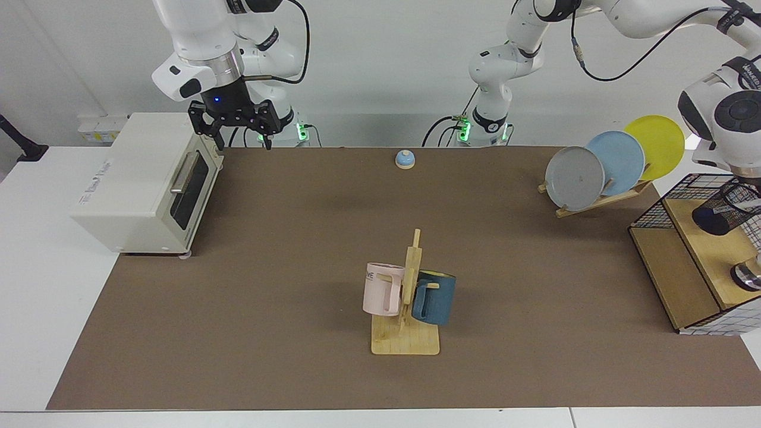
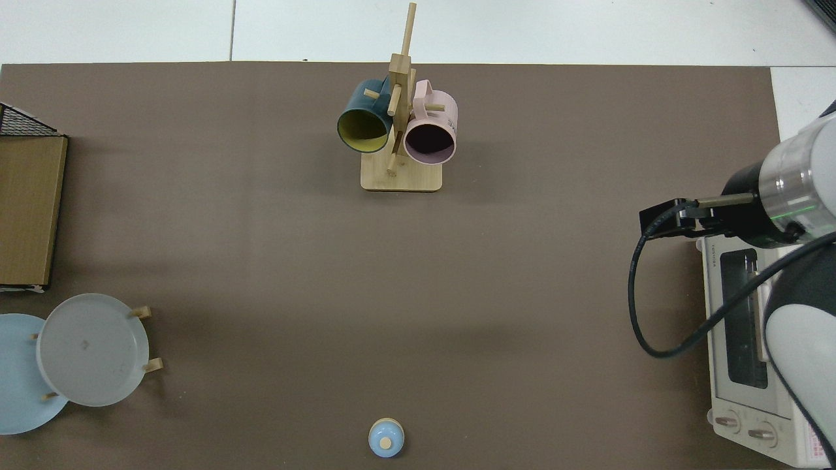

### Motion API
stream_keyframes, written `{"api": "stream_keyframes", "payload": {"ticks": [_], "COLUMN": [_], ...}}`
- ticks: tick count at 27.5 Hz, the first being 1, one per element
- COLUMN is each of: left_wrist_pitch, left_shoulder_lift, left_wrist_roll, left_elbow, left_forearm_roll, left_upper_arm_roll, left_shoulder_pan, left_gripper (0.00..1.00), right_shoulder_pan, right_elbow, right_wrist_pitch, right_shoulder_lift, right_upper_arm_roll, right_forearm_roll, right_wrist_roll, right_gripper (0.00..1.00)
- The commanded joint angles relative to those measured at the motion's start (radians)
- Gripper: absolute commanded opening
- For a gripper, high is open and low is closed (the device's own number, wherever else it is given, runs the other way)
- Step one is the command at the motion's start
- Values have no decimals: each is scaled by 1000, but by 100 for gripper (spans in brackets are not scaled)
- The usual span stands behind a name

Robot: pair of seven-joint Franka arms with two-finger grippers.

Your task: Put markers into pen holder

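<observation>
The pen holder [image 1: 726, 209], a small black mesh cup, stands on the rack's top shelf at the far right of the facing view. My left gripper [image 1: 743, 191] is right above it under the white wrist and has let go of its rim, with the fingers mostly hidden. No marker shows in either view. My right gripper [image 1: 241, 138] waits open and empty in the air by the toaster oven's top front corner. The top view shows only the right arm [image 2: 777, 202], at the right edge, and neither the holder nor the left hand.
A black wire-and-wood rack [image 1: 678, 267] carries a shiny metal object [image 1: 748, 276]. Three plates lean in a wooden stand [image 1: 600, 201]. A mug tree [image 1: 407, 297] with a pink and a blue mug stands mid-table, a blue bell [image 1: 405, 159] at the back, a toaster oven [image 1: 142, 184] at left.
</observation>
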Motion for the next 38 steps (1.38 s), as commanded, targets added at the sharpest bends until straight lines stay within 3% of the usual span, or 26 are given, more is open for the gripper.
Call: {"api": "stream_keyframes", "payload": {"ticks": [1, 5, 11, 21, 27, 38], "left_wrist_pitch": [-95, -170, -341, -388, -384, -385], "left_shoulder_lift": [-61, -101, -107, -124, -124, -116], "left_wrist_roll": [-108, -250, -649, -1122, -1260, -1363], "left_elbow": [17, 17, 16, 10, 9, 19], "left_forearm_roll": [-136, -233, -271, -570, -630, -705], "left_upper_arm_roll": [-8, -57, -184, -218, -232, -209], "left_shoulder_pan": [-34, -38, -71, -107, -155, -180], "left_gripper": [100, 100, 100, 100, 100, 100], "right_shoulder_pan": [-24, -24, -24, -24, -24, -24], "right_elbow": [-5, -5, -5, -5, -5, -5], "right_wrist_pitch": [-12, -12, -12, -12, -13, -12], "right_shoulder_lift": [-10, -10, -10, -10, -10, -10], "right_upper_arm_roll": [12, 12, 12, 12, 12, 12], "right_forearm_roll": [24, 24, 24, 24, 24, 24], "right_wrist_roll": [-19, -19, -19, -19, -19, -19], "right_gripper": [100, 100, 100, 100, 100, 100]}}
